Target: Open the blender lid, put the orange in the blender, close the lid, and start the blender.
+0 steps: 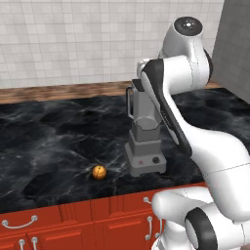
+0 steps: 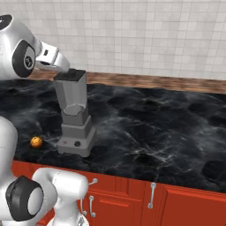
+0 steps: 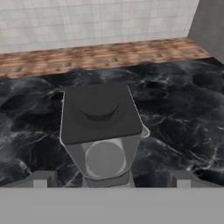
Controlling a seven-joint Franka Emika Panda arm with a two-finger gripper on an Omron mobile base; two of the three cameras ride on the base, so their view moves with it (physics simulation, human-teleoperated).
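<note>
The grey blender [image 1: 145, 139] stands on the black marble counter [image 1: 58, 141], its square base [image 2: 77, 139] showing a black knob and a red mark. The dark square blender lid [image 3: 98, 113] sits flat on the jar's top [image 2: 70, 75]. My gripper [image 3: 111, 181] hovers just above and in front of the lid, open, with the fingertips [image 3: 41, 179] spread wide and nothing between them. In the right base view the hand [image 2: 55, 59] reaches the lid's upper-left edge. The small orange [image 1: 99, 172] lies on the counter left of the blender's base, also in the right base view [image 2: 36, 141].
A wooden strip [image 3: 105, 54] and a tiled wall [image 2: 132, 35] back the counter. A grey panel [image 1: 234, 44] rises at the right end. Red cabinet fronts with metal handles [image 2: 151, 194] run below the counter's front edge.
</note>
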